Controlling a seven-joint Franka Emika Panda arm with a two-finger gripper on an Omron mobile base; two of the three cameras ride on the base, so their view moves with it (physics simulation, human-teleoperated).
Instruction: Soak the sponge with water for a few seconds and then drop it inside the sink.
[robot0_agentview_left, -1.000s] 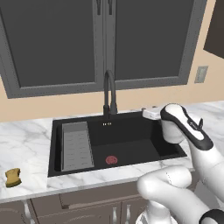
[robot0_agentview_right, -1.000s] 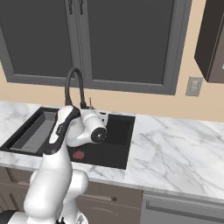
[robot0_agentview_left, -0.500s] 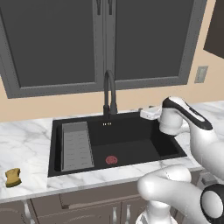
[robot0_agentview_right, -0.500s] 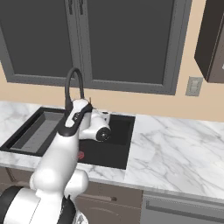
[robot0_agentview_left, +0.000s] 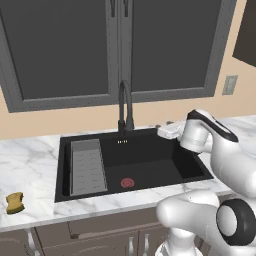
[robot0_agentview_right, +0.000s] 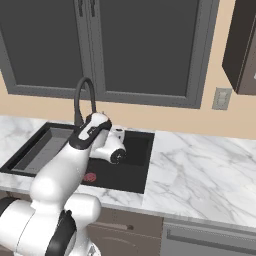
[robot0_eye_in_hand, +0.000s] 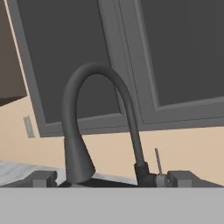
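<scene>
Sponge (robot0_agentview_left: 15, 202) lay flat on the marble desk (robot0_agentview_left: 30, 165), left of the sink (robot0_agentview_left: 145, 165), well apart from the basin and close to the front edge. Nothing touched it. No water ran from the faucet (robot0_agentview_left: 125, 107).

Pincer (robot0_agentview_left: 167, 131) hung over the sink's right rear corner, pointing toward the faucet, far from the sponge. Jaws stood wide apart, holding nothing; in the hand view both tips flanked the faucet's arch (robot0_eye_in_hand: 94, 118) and a thin lever (robot0_eye_in_hand: 157, 161) beside its base.

Handling guess: sponge looked light and soft, likely to squash under a squeeze, not fragile. Dry it should grip fine; wet it would probably get heavier, drippy and a bit slicker. Pinched sides looked like the natural hold: jaws across the narrow waist, from above, since it lay flat with free space around it. Block seemed about pincer-sized, so wide jaws should clear it. Being near the desk edge, a sideways nudge could push it off.
</scene>
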